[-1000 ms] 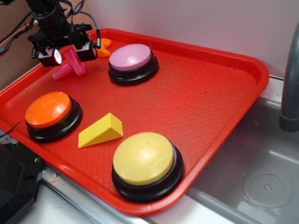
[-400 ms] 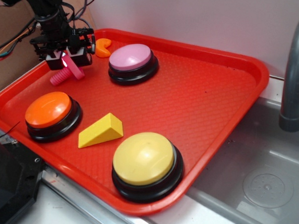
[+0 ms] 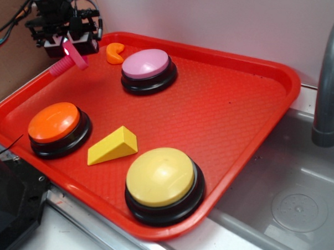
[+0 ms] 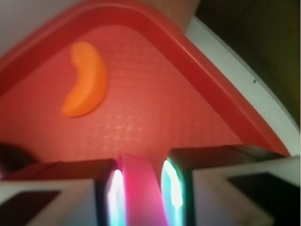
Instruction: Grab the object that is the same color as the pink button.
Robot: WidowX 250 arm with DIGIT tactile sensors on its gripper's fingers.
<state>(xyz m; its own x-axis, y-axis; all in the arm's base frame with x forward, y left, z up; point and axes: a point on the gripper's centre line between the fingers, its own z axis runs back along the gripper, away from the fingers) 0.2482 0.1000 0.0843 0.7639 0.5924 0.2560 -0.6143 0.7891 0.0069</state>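
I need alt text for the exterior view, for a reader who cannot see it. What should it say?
A robot hand holds a small pink bolt above the far left corner of a red tray. On the tray sit pink, orange and yellow buttons, a yellow wedge and an orange crescent.

the object (image 3: 66, 58), a small hot-pink ribbed bolt, hangs tilted with its flat head (image 4: 138, 188) clamped between the jaws, shaft slanting down and outward. the pink button (image 3: 146, 65), lilac dome on black base, sits well apart from the jaws.
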